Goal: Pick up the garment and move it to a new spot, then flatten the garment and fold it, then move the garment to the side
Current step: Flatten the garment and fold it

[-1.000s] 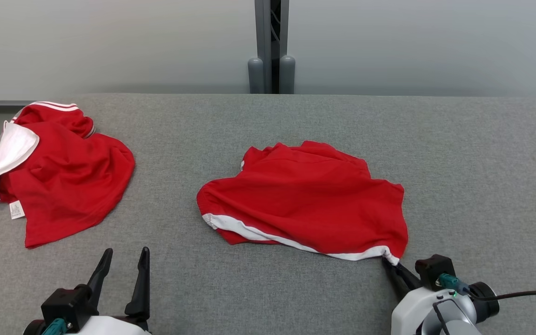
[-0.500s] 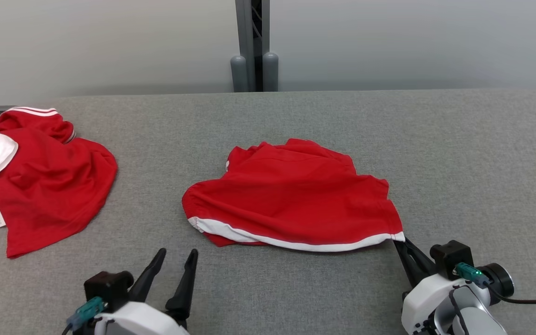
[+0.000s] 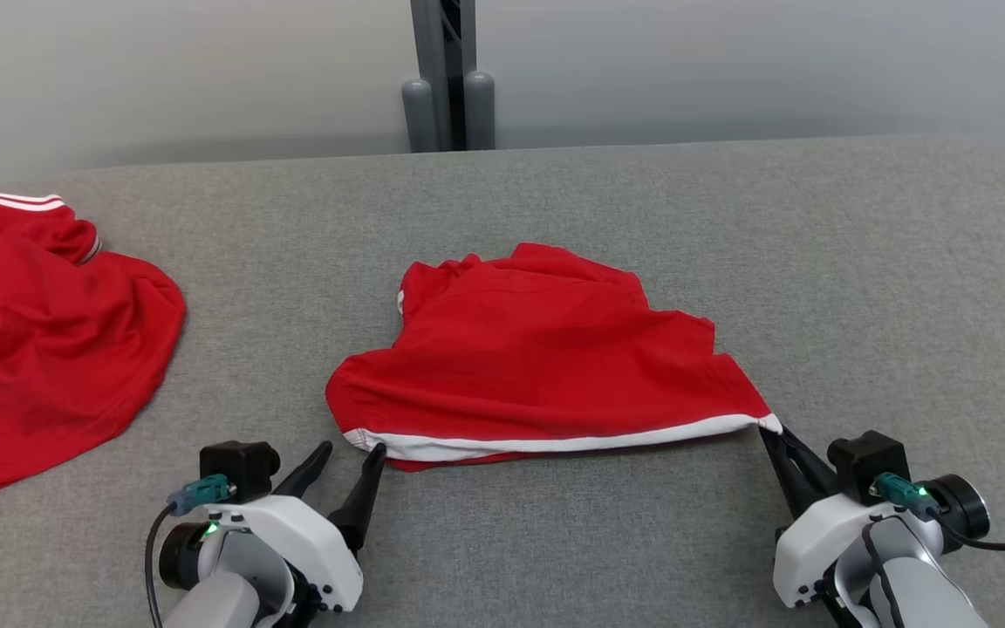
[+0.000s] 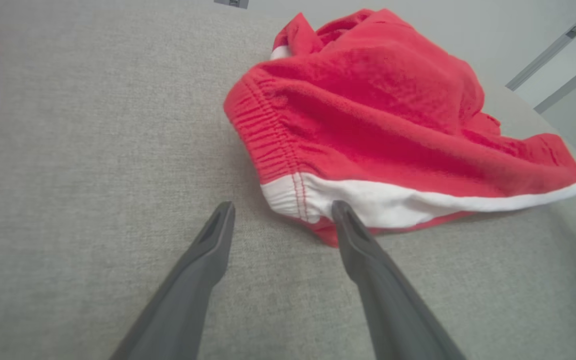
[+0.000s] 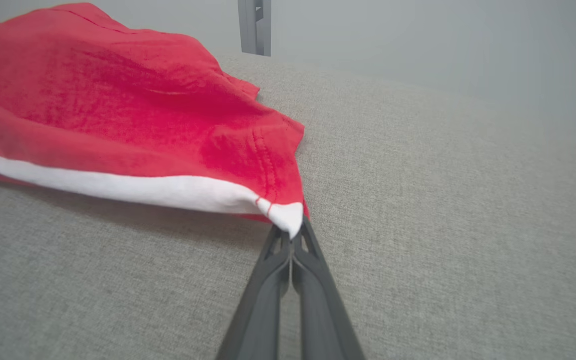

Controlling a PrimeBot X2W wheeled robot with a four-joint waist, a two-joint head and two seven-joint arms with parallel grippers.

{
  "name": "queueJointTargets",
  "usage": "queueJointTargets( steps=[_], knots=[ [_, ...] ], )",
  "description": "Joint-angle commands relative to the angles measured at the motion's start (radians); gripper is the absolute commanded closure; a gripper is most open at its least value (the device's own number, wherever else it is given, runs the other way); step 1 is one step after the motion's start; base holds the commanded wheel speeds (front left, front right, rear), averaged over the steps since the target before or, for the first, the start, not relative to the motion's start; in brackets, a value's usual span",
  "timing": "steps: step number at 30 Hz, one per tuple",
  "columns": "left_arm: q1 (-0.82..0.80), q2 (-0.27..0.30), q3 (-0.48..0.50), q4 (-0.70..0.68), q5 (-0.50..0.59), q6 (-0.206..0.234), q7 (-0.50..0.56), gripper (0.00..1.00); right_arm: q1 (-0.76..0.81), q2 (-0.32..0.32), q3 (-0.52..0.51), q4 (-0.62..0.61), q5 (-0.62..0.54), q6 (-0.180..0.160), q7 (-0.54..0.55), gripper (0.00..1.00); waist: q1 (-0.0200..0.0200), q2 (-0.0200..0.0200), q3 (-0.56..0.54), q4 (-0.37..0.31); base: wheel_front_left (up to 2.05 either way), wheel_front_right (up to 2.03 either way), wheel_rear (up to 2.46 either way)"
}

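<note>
The grey table point(image 3: 729, 218) carries two red pieces of clothing. The garment point(image 3: 546, 349) in hand lies rumpled near the middle of it, in front of the robot. A second red garment point(image 3: 49, 331) sits well apart at the far left and plays no part here.

The garment's long axis runs left to right across the robot's front. Its near edge, a white band point(image 3: 555, 443), stretches almost straight between the two arms.

The right pincer point(image 3: 773, 433) is pressed together on the right end of that band. In the right wrist view the white corner tip sits pinched between the fingers point(image 5: 292, 235), and the cloth is drawn up slightly off the table there.

The left pincer point(image 3: 352, 447) is spread wide and holds nothing. It points down and away from the robot at the band's left corner point(image 4: 288, 195), the free end, which only this arm is placed to take.

In the left wrist view that corner lies just ahead of the gap between the fingers. The inner finger point(image 4: 353, 235) overlaps the white edge, and the outer finger point(image 4: 213, 240) stands over bare table. Whether the inner finger touches the cloth I cannot tell.

The next move likely needs a short push forward and slightly inward, so both fingers straddle the band before they close.
</note>
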Motion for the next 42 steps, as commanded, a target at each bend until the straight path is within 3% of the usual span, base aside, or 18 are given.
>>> queueJointTargets(
  steps=[1, 9, 10, 12, 14, 15, 22, 29, 36, 42],
  knots=[
    [-0.029, 0.000, 0.002, 0.030, -0.005, -0.010, -0.013, 0.00, -0.014, -0.002, 0.001, 0.004, -0.001, 0.000, 0.000, 1.00, 0.0000, 0.0000, 0.007, -0.006, 0.00, 0.00, 0.00],
    [-0.074, -0.021, -0.016, 0.096, -0.083, -0.059, -0.073, 0.00, -0.040, 0.001, 0.012, 0.021, 0.007, 0.000, -0.012, 1.00, 0.0000, 0.0000, 0.019, -0.012, 0.00, 0.00, 0.00],
    [-0.073, -0.023, -0.028, 0.092, -0.097, -0.060, -0.075, 0.10, -0.041, 0.001, 0.012, 0.023, 0.008, 0.000, -0.014, 1.00, 0.0000, 0.0000, 0.019, -0.012, 0.00, 0.00, 0.00],
    [-0.074, -0.014, -0.062, 0.070, -0.123, -0.060, -0.080, 0.53, -0.046, -0.001, 0.010, 0.025, 0.007, 0.000, -0.018, 1.00, 0.0000, 0.0000, 0.020, -0.011, 0.00, 0.00, 0.00],
    [-0.073, 0.000, -0.094, 0.046, -0.150, -0.060, -0.088, 0.76, -0.049, -0.003, 0.006, 0.027, 0.007, 0.000, -0.021, 1.00, 0.0000, 0.0000, 0.020, -0.010, 0.00, 0.00, 0.00],
    [-0.072, 0.003, -0.110, 0.035, -0.167, -0.060, -0.092, 1.00, -0.049, -0.003, 0.004, 0.029, 0.007, 0.000, -0.021, 1.00, 0.0000, 0.0000, 0.019, -0.009, 0.00, 0.00, 0.00],
    [-0.093, 0.047, -0.176, 0.012, -0.219, -0.061, -0.138, 1.00, -0.056, 0.001, -0.011, 0.011, 0.024, 0.000, -0.034, 1.00, 0.0000, 0.0000, 0.010, -0.013, 0.00, 0.00, 0.00],
    [-0.123, 0.097, -0.168, -0.065, -0.235, -0.058, -0.165, 1.00, -0.067, -0.002, -0.021, -0.067, 0.118, 0.000, -0.023, 1.00, 0.0000, 0.0000, -0.012, -0.020, 0.00, 0.00, 0.00],
    [-0.138, 0.166, -0.114, -0.246, -0.318, -0.058, -0.159, 1.00, -0.087, -0.086, -0.004, -0.268, 0.229, 0.000, 0.081, 1.00, 0.0000, 0.0000, -0.066, -0.034, 0.00, 0.00, 0.00],
    [-0.170, 0.235, -0.080, -0.410, -0.397, -0.049, -0.050, 1.00, -0.096, -0.162, -0.009, -0.503, 0.276, 0.000, 0.221, 1.00, 0.0000, 0.0000, -0.122, -0.052, 0.00, 0.00, 0.00]
  ],
)
